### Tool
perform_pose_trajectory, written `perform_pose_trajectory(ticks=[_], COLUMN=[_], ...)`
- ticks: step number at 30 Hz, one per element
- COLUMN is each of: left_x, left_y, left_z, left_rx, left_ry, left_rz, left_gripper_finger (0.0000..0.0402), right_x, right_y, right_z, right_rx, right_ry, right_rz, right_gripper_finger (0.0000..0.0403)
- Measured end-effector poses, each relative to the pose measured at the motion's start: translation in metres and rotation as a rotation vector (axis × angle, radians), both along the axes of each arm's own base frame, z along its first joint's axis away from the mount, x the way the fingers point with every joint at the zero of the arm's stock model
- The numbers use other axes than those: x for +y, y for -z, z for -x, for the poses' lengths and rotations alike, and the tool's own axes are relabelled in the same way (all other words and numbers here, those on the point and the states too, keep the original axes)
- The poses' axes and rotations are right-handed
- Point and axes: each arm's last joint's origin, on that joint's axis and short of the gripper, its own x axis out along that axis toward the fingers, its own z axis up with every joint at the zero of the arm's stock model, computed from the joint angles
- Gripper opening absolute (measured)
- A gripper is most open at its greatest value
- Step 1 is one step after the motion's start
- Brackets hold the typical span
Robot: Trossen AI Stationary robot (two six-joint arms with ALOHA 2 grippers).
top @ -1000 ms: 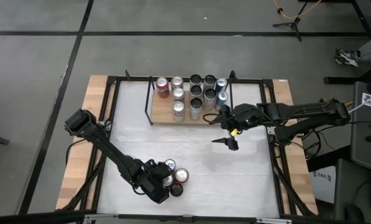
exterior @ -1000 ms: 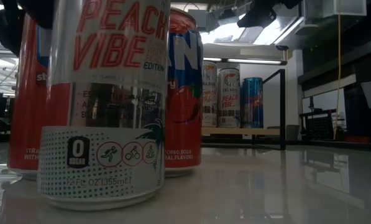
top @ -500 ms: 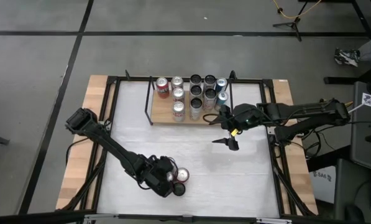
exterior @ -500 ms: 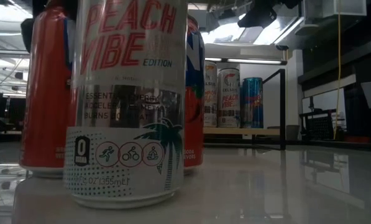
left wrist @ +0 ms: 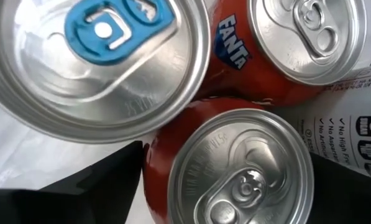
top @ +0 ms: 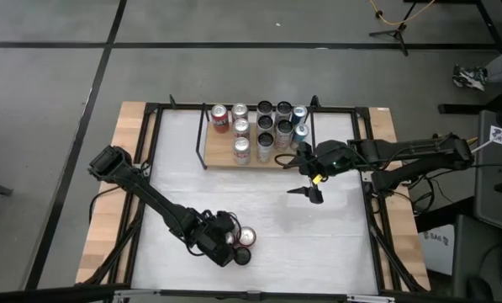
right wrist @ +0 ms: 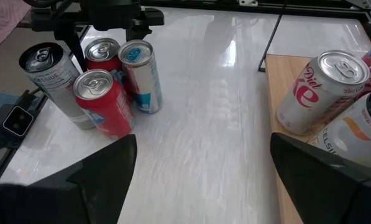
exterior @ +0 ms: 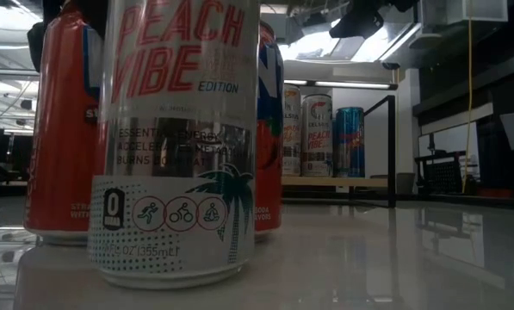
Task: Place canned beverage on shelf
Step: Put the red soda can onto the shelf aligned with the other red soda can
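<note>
Upright, red can (left wrist: 235,168) — axis vertical — between left tool (left wrist: 225,180) fingers.

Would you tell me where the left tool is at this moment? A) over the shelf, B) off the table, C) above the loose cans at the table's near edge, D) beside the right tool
C: the high view shows the left tool over the loose cans, far from the shelf.
</note>
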Motion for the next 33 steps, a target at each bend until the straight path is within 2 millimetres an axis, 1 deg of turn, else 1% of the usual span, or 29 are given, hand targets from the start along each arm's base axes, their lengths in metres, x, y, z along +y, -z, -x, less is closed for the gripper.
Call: perform_pose_trajectory(ticks=[3,5,12,20,24,27,33], left_x=[0.0,0.0,0.005,0.009,0.012,0.015,0.023], left_y=[0.0,-0.002,-0.014,-0.022,-0.022,-0.021,-0.021], left_z=[0.0,0.001,0.009,0.015,0.015,0.016,0.01], left_rx=[0.003,0.004,0.017,0.05,0.083,0.108,0.08], left_ry=[0.004,0.01,0.073,0.277,0.371,0.425,0.556], left_rz=[0.004,0.005,-0.021,-0.051,-0.04,-0.068,-0.139], left_gripper_finger=[0.0311,0.0302,0.0301,0.0303,0.0305,0.0306,0.0306], right_x=[0.0,0.0,0.0,0.0,0.0,0.0,0.0], right_y=[0.0,0.0,0.0,0.0,0.0,0.0,0.0], right_z=[0.0,0.0,0.0,0.0,0.0,0.0,0.0], right_rx=[0.0,0.0,0.0,0.001,0.003,0.003,0.004], right_ry=[0.0,0.0,0.0,0.0,0.0,0.0,0.0], right_rz=[0.0,0.0,0.0,0.0,0.0,0.0,0.0], right_gripper_finger=[0.0363,0.0363,0.0363,0.0363,0.0363,0.0363,0.0363])
